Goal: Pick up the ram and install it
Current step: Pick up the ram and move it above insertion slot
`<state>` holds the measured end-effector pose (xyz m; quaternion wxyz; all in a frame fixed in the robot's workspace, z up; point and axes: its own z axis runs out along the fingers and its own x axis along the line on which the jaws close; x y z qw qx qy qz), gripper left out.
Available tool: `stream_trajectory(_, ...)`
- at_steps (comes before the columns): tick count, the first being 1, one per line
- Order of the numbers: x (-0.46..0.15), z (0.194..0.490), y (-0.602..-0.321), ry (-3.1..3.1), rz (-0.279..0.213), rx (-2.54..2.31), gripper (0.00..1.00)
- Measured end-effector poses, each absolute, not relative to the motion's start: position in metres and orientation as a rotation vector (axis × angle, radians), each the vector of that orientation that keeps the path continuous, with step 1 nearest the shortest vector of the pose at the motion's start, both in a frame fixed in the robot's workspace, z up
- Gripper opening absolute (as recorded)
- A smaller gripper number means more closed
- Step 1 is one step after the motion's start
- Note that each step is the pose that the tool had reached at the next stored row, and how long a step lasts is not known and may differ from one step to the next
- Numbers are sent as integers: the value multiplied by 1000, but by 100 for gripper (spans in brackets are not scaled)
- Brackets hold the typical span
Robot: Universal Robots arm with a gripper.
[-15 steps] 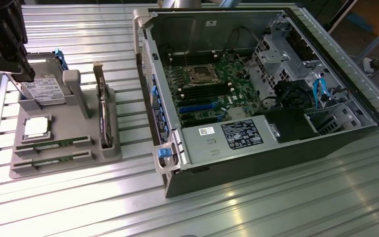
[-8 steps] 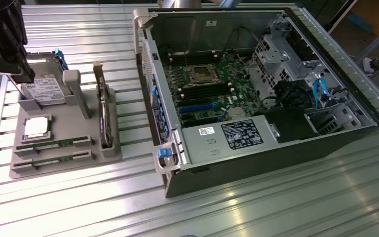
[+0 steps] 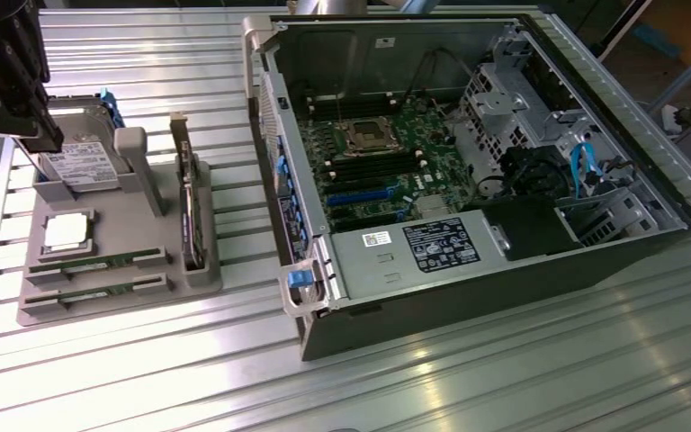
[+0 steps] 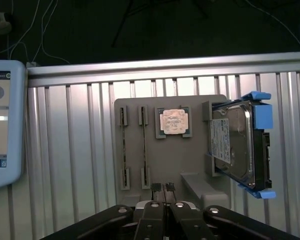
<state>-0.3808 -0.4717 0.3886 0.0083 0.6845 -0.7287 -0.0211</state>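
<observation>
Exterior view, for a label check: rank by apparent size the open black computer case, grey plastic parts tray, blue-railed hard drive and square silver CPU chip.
1. open black computer case
2. grey plastic parts tray
3. blue-railed hard drive, partly hidden
4. square silver CPU chip

— What's in the grey holder (image 4: 190, 160)?
— Two ram sticks (image 4: 144, 150) on edge in slots. A silver CPU chip (image 4: 173, 121) lies beside them, then a hard drive (image 4: 235, 147) in blue brackets.
— The gripper (image 4: 163, 187)?
— Jaws pressed together, over the holder's edge.
</observation>
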Motion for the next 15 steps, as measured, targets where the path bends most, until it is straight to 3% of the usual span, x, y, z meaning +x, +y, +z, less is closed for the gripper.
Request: stream_trajectory(15,-381,389,-476,-2266,-66,2150,11)
